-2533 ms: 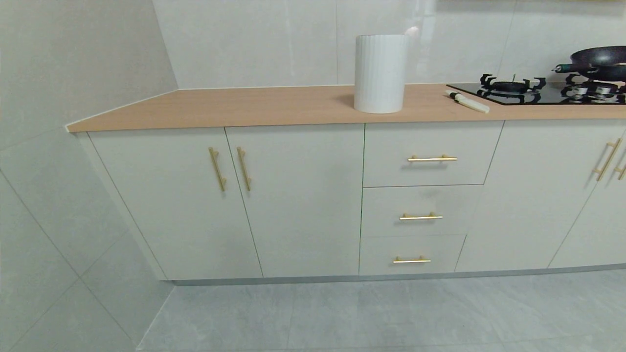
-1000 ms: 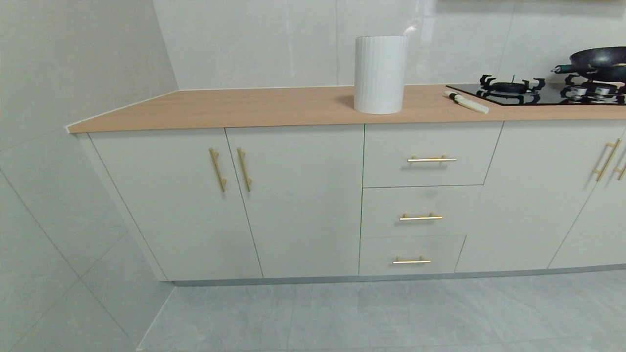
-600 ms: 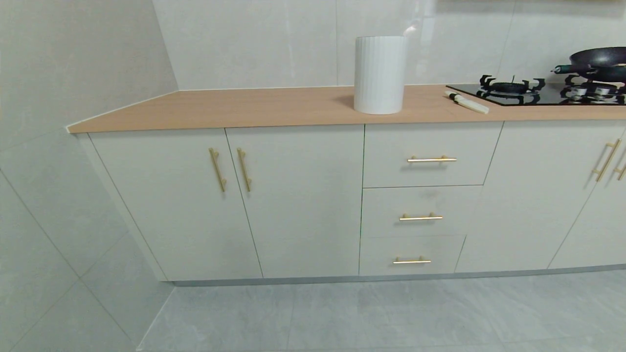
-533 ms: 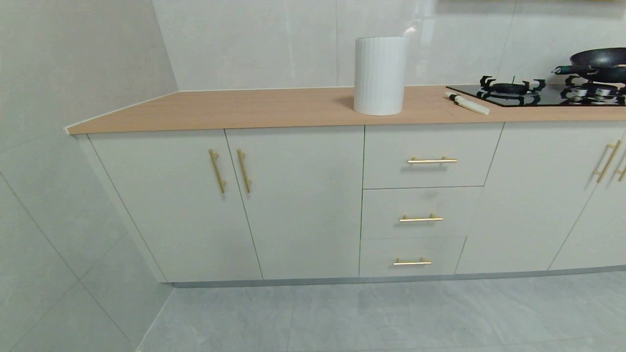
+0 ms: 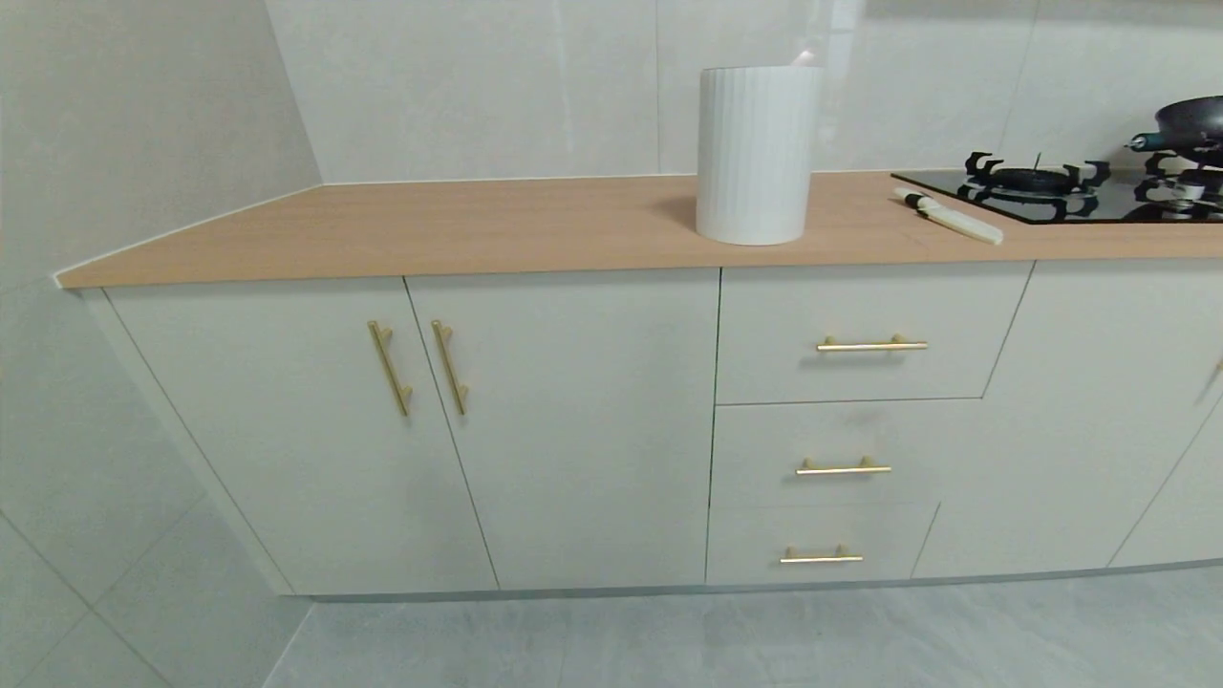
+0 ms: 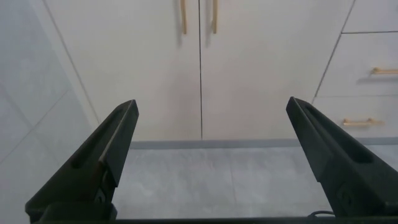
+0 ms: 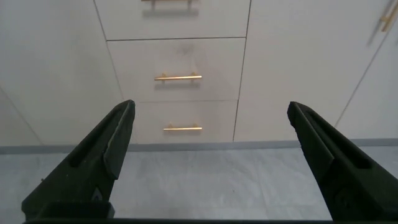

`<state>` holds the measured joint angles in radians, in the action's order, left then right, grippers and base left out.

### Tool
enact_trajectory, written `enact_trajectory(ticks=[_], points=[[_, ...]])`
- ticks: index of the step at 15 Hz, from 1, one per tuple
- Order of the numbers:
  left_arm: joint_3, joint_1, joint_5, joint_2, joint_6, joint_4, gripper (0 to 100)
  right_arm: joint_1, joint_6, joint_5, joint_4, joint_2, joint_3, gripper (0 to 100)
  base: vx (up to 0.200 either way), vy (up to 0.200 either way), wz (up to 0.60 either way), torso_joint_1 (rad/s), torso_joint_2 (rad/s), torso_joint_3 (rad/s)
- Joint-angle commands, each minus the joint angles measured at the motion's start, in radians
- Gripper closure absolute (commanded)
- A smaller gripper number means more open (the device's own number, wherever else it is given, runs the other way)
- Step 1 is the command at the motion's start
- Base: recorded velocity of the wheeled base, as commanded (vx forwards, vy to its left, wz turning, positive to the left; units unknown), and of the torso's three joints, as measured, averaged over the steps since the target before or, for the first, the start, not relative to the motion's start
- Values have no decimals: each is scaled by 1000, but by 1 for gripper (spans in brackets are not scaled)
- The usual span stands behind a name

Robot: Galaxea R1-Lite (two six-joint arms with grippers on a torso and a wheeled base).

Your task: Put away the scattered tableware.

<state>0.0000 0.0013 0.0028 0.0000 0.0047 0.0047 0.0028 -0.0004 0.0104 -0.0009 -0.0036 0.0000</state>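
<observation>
I have the left gripper (image 6: 211, 109) spread wide, with nothing between its two dark fingers (image 6: 106, 163). It hangs low in front of the double cupboard doors (image 6: 200, 68), above the grey floor (image 6: 205, 180). The right gripper (image 7: 211, 108) is just as wide apart and also empty, and it faces the stack of drawers (image 7: 177, 68) with their gold handles.

From the head view, the wooden countertop (image 5: 430, 225) runs along the tiled wall. A tall white ribbed jar (image 5: 758, 153) stands upright on it, above the seam between the cupboard doors and the drawers. The piece to be tidied, a pale utensil (image 5: 948, 216) with a dark band that looks like a knife, lies flat on the countertop. It is to the right of the jar and apart from it, just beside the near left corner of the black hob (image 5: 1061, 196). A dark pan (image 5: 1190, 119) sits on the far right burner. Both grippers are well below the countertop and far from the utensil.
</observation>
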Motion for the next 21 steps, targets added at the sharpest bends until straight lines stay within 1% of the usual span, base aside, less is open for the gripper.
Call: enact_trajectory(ticks=[1, 8, 18, 21], points=[[0, 0, 0, 0, 0, 0, 0, 0, 0, 0, -1, 4, 0, 0, 200, 0, 0, -2, 2, 2], [0, -1, 0, 0, -2, 0, 0, 0, 0, 0, -1, 4, 0, 0, 200, 0, 0, 3, -2, 4], [0, 0, 0, 0, -2, 0, 0, 0, 0, 0, -1, 4, 0, 0, 0, 0, 0, 0, 0, 0], [0, 0, 0, 0, -3, 0, 0, 0, 0, 0, 1, 4, 0, 0, 0, -200, 0, 1, -1, 2]])
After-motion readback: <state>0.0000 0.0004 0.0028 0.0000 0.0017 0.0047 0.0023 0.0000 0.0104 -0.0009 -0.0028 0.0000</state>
